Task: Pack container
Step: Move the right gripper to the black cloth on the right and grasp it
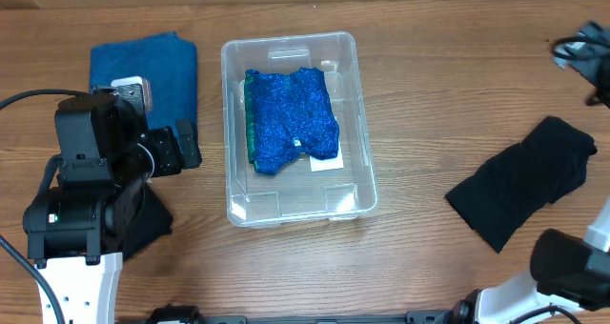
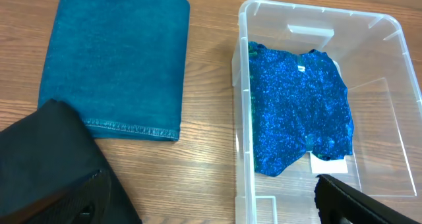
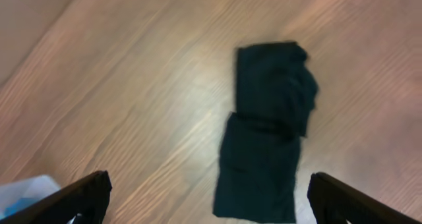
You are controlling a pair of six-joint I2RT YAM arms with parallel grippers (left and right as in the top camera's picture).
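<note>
Overhead: my left pincer (image 1: 179,146) hovers just left of the container (image 1: 365,162), a clear rimmed bin with one glittery blue cloth (image 1: 291,119) inside. Teal towel (image 1: 152,71) lies left of the container and black cloth (image 1: 524,176) well right of it. Both unpacked, so I judge it's early. Left wrist: my fingers spread wide, empty. Right wrist: my right pincer (image 3: 208,178) is wide, empty, above the black cloth.
</note>
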